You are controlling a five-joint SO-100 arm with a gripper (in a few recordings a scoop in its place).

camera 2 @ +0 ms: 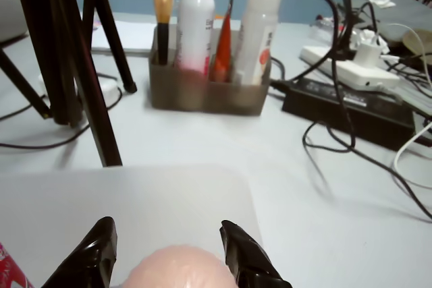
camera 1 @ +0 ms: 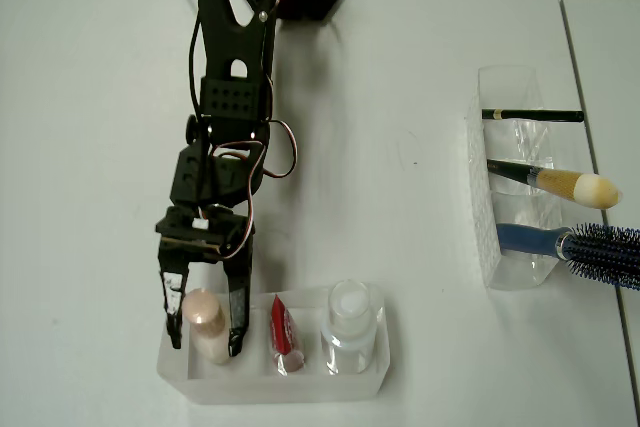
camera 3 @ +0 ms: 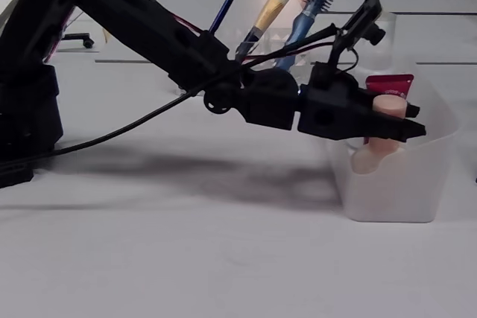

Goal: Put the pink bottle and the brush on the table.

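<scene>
The pink bottle (camera 1: pixel 207 322) stands upright in the left compartment of a translucent tray (camera 1: pixel 290 387) near the front edge of the white table (camera 1: pixel 400 247). My black gripper (camera 1: pixel 205 345) reaches in level around it, open, one finger on each side of the peach-pink cap (camera 2: pixel 179 271). In the fixed view the gripper (camera 3: pixel 414 129) sits at cap height and the bottle (camera 3: pixel 376 150) rests inside the tray (camera 3: pixel 402 191). The brush (camera 1: pixel 570 185), dark-handled with a tan bristle head, lies across a clear holder (camera 1: pixel 500 187) at the right, and its head (camera 3: pixel 272 5) shows behind the arm.
A red tube (camera 1: pixel 283 332) and a clear white-capped bottle (camera 1: pixel 350 332) share the tray. A black pencil-like stick (camera 1: pixel 530 115) and a blue hairbrush (camera 1: pixel 590 245) sit in the clear holder. The wrist view shows tripod legs (camera 2: pixel 94 65), a brown box of bottles (camera 2: pixel 206 92) and cables (camera 2: pixel 351 119) ahead.
</scene>
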